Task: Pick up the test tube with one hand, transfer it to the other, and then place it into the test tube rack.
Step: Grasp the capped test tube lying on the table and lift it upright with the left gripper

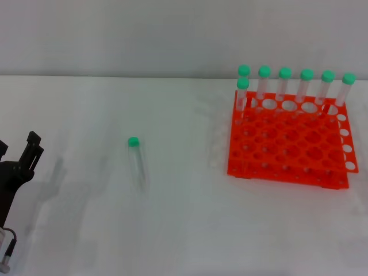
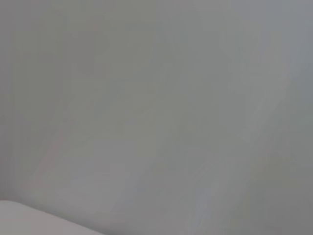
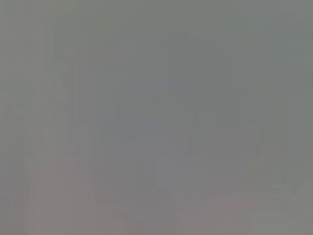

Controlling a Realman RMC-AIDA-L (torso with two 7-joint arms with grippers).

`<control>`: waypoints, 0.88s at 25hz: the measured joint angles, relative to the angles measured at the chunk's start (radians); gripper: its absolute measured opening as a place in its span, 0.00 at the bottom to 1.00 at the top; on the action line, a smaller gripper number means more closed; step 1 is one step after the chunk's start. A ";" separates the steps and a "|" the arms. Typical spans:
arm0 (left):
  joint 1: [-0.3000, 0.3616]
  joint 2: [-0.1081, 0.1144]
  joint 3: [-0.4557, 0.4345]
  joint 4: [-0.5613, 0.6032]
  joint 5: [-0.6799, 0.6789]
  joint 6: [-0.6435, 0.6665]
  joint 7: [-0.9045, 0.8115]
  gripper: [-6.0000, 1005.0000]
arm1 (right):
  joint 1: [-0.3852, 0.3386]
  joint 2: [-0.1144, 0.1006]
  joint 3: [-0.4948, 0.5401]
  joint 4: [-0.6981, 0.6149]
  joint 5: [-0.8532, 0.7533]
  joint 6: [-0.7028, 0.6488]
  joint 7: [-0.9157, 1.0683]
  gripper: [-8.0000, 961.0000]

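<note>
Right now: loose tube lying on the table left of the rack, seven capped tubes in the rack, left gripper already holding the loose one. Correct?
Not quite. The left gripper holds nothing: in the head view it sits at the table's left edge, well apart from the loose test tube. The rest stands: that tube lies on the table left of the test tube rack, which holds seven capped tubes.

Left hand (image 1: 29, 150) low at the near left edge, fingers apart

eight test tubes (image 1: 137, 155), one test tube rack (image 1: 287, 146), one gripper (image 1: 26, 152).
</note>
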 joint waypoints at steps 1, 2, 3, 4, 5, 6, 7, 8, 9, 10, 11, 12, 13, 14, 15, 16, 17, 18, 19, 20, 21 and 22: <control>0.001 -0.001 0.000 0.000 0.000 0.000 0.000 0.83 | 0.003 -0.001 -0.004 -0.017 -0.002 0.020 0.000 0.89; 0.003 -0.002 -0.001 0.000 -0.001 0.000 -0.001 0.83 | 0.003 -0.001 -0.004 -0.017 -0.002 0.020 0.000 0.89; 0.004 -0.002 -0.001 0.001 -0.001 0.000 -0.002 0.83 | 0.007 -0.002 -0.007 -0.027 -0.002 0.035 0.000 0.89; 0.005 -0.002 -0.001 0.002 -0.001 0.000 -0.004 0.83 | 0.008 -0.002 -0.009 -0.030 -0.003 0.040 0.000 0.89; 0.005 -0.002 -0.002 0.003 -0.001 0.000 -0.004 0.83 | 0.012 -0.002 -0.013 -0.041 -0.003 0.060 0.000 0.89; 0.005 -0.002 -0.002 0.004 -0.001 0.000 -0.004 0.83 | 0.016 -0.002 -0.017 -0.050 -0.003 0.080 0.000 0.89; 0.005 -0.002 -0.002 0.004 -0.001 0.000 -0.004 0.83 | 0.016 -0.002 -0.017 -0.050 -0.003 0.080 0.000 0.89; 0.005 -0.002 -0.002 0.005 -0.001 0.000 -0.004 0.83 | 0.019 -0.003 -0.018 -0.056 -0.003 0.099 0.000 0.89; 0.005 -0.003 -0.002 0.005 -0.001 0.000 -0.004 0.83 | 0.021 -0.004 -0.019 -0.063 -0.003 0.117 0.000 0.89; 0.005 -0.003 -0.001 0.008 -0.001 -0.001 -0.004 0.83 | 0.021 -0.005 -0.019 -0.069 -0.003 0.130 0.000 0.89; 0.005 -0.003 -0.001 0.008 -0.001 -0.001 -0.004 0.83 | 0.020 -0.006 -0.018 -0.087 -0.004 0.165 0.000 0.89; 0.004 -0.004 0.000 0.012 -0.001 -0.004 -0.004 0.83 | 0.018 -0.007 -0.017 -0.097 -0.004 0.180 0.000 0.89; 0.002 -0.004 0.000 0.015 -0.001 -0.009 -0.004 0.83 | 0.018 -0.007 -0.017 -0.097 -0.004 0.180 0.000 0.89; -0.001 -0.004 0.000 0.021 -0.001 -0.015 -0.004 0.83 | 0.016 -0.007 -0.016 -0.108 -0.003 0.195 0.000 0.89; -0.005 -0.004 -0.001 0.027 -0.001 -0.021 -0.004 0.83 | 0.015 -0.008 -0.014 -0.114 -0.003 0.202 0.000 0.89; -0.010 -0.004 -0.001 0.033 -0.001 -0.024 -0.004 0.83 | 0.013 -0.009 -0.013 -0.121 -0.001 0.212 -0.001 0.89; -0.016 -0.004 -0.001 0.040 -0.001 -0.029 -0.004 0.83 | 0.012 -0.011 -0.010 -0.125 0.001 0.219 -0.003 0.89; -0.027 -0.003 -0.001 0.044 -0.001 -0.039 -0.002 0.83 | 0.011 -0.012 -0.009 -0.127 0.003 0.224 -0.008 0.89; -0.041 -0.002 -0.001 0.046 -0.002 -0.058 -0.001 0.83 | 0.010 -0.014 -0.007 -0.127 0.004 0.227 -0.016 0.89; -0.060 0.001 -0.001 0.047 -0.004 -0.082 -0.001 0.83 | 0.010 -0.015 -0.006 -0.127 0.006 0.231 -0.026 0.89; -0.102 0.006 -0.003 0.044 -0.012 -0.137 -0.022 0.83 | 0.009 -0.016 -0.001 -0.127 0.006 0.238 -0.041 0.89; -0.124 0.008 -0.003 0.036 -0.014 -0.162 -0.041 0.83 | 0.005 -0.016 0.015 -0.128 0.007 0.250 -0.073 0.89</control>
